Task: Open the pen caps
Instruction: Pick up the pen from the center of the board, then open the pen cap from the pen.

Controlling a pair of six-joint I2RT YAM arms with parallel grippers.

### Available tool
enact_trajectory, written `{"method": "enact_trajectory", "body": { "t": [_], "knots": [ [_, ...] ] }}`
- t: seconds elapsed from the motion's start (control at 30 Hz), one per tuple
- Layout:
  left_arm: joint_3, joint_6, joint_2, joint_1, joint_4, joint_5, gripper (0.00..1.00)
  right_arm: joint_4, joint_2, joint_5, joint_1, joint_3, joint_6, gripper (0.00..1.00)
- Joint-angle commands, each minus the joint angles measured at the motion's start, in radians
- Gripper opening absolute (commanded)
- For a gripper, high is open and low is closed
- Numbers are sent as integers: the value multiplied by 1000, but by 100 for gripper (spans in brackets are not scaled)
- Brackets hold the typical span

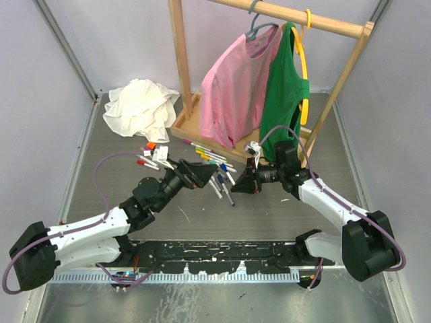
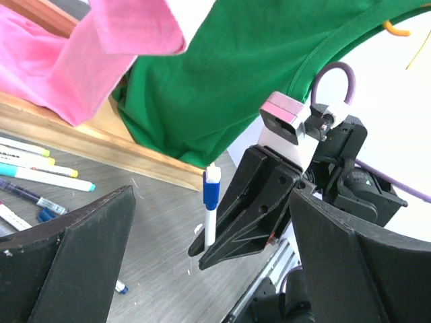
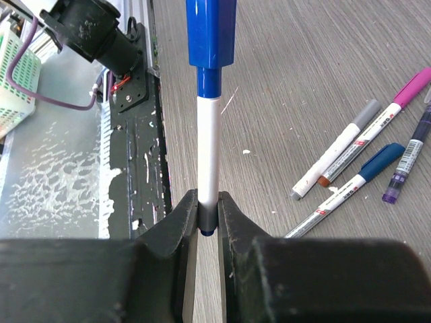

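Pinching white pen (image 3: 209, 148) by its lower end, right gripper (image 3: 207, 217) narrow, blue cap (image 3: 211, 33) free on top, left gripper (image 1: 207, 175) wide, facing it

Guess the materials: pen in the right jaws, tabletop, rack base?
Pen: likely plastic; smooth white barrel, glossy blue cap with a highlight.
Table: grey, matte, wood-grain lines; laminate or wood, can't tell.
Rack base: light wood, visible grain.
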Motion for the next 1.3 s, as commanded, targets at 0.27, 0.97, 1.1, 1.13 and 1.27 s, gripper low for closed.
{"method": "enact_trajectory", "body": {
  "t": [0.27, 0.97, 1.1, 1.13, 1.27],
  "knots": [
    [175, -63, 137, 15, -150, 138, 92, -76, -10, -37, 4, 50, -106, 1],
    [277, -120, 263, 29, -240, 148, 33, -82, -1, -23, 3, 52, -110, 1],
    [281, -111, 278, 30, -221, 179, 17, -88, 2, -22, 4, 53, -115, 1],
    [284, -107, 283, 30, -219, 190, 12, -89, 2, -22, 3, 54, -118, 2],
    [282, -98, 296, 33, -193, 228, 0, -90, -2, -19, 4, 54, -117, 22]
  ]
}}
